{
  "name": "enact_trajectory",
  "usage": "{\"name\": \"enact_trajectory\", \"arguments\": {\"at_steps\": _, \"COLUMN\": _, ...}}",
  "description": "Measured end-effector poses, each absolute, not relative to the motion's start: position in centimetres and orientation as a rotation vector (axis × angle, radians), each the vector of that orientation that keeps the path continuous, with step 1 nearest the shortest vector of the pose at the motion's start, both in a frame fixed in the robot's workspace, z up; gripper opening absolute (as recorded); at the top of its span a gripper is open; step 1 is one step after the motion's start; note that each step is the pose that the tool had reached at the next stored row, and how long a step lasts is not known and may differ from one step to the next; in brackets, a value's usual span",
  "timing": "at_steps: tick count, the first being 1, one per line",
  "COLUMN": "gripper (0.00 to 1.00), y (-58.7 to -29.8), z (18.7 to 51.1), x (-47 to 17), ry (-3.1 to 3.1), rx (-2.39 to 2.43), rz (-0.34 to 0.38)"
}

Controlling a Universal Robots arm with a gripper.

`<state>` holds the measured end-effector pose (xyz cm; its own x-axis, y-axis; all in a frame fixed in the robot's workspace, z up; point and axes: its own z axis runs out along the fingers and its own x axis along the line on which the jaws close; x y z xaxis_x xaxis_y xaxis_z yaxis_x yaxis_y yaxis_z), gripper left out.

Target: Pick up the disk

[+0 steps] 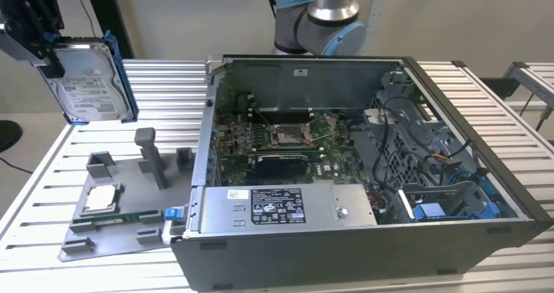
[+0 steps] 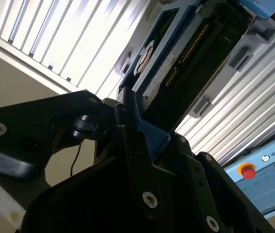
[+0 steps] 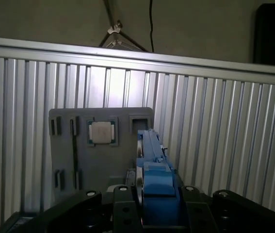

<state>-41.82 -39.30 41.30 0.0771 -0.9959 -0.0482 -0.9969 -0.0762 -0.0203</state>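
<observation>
The disk (image 1: 91, 82), a silver-grey hard drive with a white label in a blue bracket, hangs on edge in the air above the table's far corner, at the exterior view's left. My black gripper (image 1: 45, 56) is shut on its upper end. In the first wrist view the disk (image 3: 152, 160) is edge-on, its blue bracket clamped between the fingers (image 3: 121, 196) of my gripper (image 3: 154, 194), high above the grey fixture plate (image 3: 101, 145). In the second wrist view the disk's circuit-board side (image 2: 176, 63) sticks out of my gripper (image 2: 137, 124).
An open computer case (image 1: 364, 176) with a power-supply box (image 1: 277, 205) fills the slatted table's (image 1: 165, 85) middle. Left of it lies the grey fixture plate (image 1: 121, 231) with upright posts, a CPU chip (image 1: 101, 198) and a memory stick (image 1: 117, 216). The arm's base (image 1: 325, 21) stands behind the case.
</observation>
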Motion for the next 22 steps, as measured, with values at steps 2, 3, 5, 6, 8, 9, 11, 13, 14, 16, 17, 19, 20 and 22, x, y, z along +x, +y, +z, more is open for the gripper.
{"name": "enact_trajectory", "arguments": {"at_steps": 2, "gripper": 0.00, "y": -39.3, "z": 42.2, "x": -41.8, "ry": 2.102, "rx": -2.270, "rz": 0.033}}
{"name": "enact_trajectory", "arguments": {"at_steps": 3, "gripper": 0.00, "y": -39.3, "z": 42.7, "x": -41.8, "ry": 2.102, "rx": -2.270, "rz": 0.033}}
{"name": "enact_trajectory", "arguments": {"at_steps": 5, "gripper": 0.00, "y": -39.3, "z": 43.5, "x": -41.8, "ry": 2.102, "rx": -2.270, "rz": 0.033}}
{"name": "enact_trajectory", "arguments": {"at_steps": 6, "gripper": 0.00, "y": -39.3, "z": 44.0, "x": -41.8, "ry": 2.102, "rx": -2.270, "rz": 0.033}}
{"name": "enact_trajectory", "arguments": {"at_steps": 8, "gripper": 0.00, "y": -39.3, "z": 44.9, "x": -41.8, "ry": 2.102, "rx": -2.270, "rz": 0.033}}
{"name": "enact_trajectory", "arguments": {"at_steps": 9, "gripper": 0.00, "y": -39.3, "z": 45.4, "x": -41.8, "ry": 2.102, "rx": -2.270, "rz": 0.033}}
{"name": "enact_trajectory", "arguments": {"at_steps": 11, "gripper": 0.00, "y": -39.3, "z": 46.3, "x": -41.8, "ry": 2.102, "rx": -2.270, "rz": 0.033}}
{"name": "enact_trajectory", "arguments": {"at_steps": 13, "gripper": 0.00, "y": -39.3, "z": 47.2, "x": -41.8, "ry": 2.102, "rx": -2.270, "rz": 0.033}}
{"name": "enact_trajectory", "arguments": {"at_steps": 14, "gripper": 0.00, "y": -39.3, "z": 47.6, "x": -41.8, "ry": 2.102, "rx": -2.270, "rz": 0.033}}
{"name": "enact_trajectory", "arguments": {"at_steps": 16, "gripper": 0.00, "y": -39.3, "z": 48.5, "x": -41.8, "ry": 2.102, "rx": -2.270, "rz": 0.033}}
{"name": "enact_trajectory", "arguments": {"at_steps": 17, "gripper": 0.00, "y": -39.3, "z": 48.8, "x": -41.8, "ry": 2.102, "rx": -2.270, "rz": 0.033}}
{"name": "enact_trajectory", "arguments": {"at_steps": 19, "gripper": 0.00, "y": -39.3, "z": 48.9, "x": -41.8, "ry": 2.102, "rx": -2.270, "rz": 0.033}}
{"name": "enact_trajectory", "arguments": {"at_steps": 20, "gripper": 0.00, "y": -39.3, "z": 48.9, "x": -41.8, "ry": 2.102, "rx": -2.270, "rz": 0.033}}
{"name": "enact_trajectory", "arguments": {"at_steps": 22, "gripper": 0.00, "y": -39.3, "z": 48.9, "x": -41.8, "ry": 2.102, "rx": -2.270, "rz": 0.033}}
